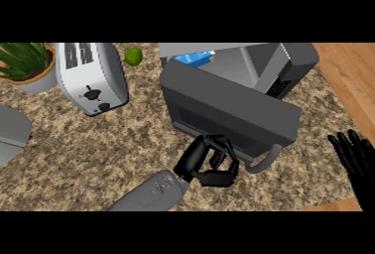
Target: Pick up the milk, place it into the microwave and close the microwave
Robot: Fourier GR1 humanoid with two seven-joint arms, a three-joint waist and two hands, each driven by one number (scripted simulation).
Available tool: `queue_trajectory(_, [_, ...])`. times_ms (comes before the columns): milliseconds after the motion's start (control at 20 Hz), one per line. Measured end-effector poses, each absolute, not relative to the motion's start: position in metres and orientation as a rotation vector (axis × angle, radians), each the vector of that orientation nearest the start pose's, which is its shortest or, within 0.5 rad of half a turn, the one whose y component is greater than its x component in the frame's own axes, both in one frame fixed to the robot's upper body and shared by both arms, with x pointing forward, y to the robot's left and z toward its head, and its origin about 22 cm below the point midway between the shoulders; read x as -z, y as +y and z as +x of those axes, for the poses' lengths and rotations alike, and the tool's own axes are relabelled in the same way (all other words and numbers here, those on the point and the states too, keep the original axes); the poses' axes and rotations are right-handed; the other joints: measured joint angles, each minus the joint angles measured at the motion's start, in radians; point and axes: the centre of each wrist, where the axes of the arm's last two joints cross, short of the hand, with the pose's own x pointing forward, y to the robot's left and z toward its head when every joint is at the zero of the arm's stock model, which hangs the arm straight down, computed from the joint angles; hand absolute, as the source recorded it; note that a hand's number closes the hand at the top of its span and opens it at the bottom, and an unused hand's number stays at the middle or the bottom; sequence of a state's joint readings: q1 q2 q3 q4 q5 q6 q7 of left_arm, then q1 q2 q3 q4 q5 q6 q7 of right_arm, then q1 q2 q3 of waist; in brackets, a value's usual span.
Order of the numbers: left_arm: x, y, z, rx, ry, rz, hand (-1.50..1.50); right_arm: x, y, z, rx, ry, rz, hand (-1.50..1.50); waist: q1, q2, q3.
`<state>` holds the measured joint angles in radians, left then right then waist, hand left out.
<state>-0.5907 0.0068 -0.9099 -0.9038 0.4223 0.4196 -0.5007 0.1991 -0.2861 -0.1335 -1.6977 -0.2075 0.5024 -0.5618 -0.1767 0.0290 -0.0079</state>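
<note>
The milk [195, 58], a blue and white carton, stands inside the grey microwave [296, 57] at the back, only partly visible above the door's top edge. The microwave door [227, 111] is swung partway, its dark face slanting toward me, with its curved handle [266, 159] at the lower right. My left hand [207, 164] is at the door's lower edge just left of the handle, fingers curled and touching the door's face, holding nothing. My right hand [354, 151] rests open at the right edge, fingers up, apart from everything.
A silver toaster [92, 74] stands at the back left, with a potted plant [28, 64] beside it and a green lime [132, 56] to its right. A grey object [11, 131] shows at the left edge. The counter's edge and wooden floor [351, 79] lie right.
</note>
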Motion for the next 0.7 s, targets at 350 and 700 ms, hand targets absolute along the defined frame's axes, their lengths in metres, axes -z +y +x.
queue_trajectory(350, [0.024,0.022,0.287,0.380,-1.829,-0.247,1.50,-0.047,-0.343,0.195,-0.385,-2.070,0.307,-1.50,-0.037,0.007,0.000])
queue_trajectory(700, [0.006,0.015,0.306,0.275,-1.821,-0.150,-1.50,-0.072,-0.353,0.204,-0.440,-2.113,0.282,-1.50,-0.075,0.019,0.002])
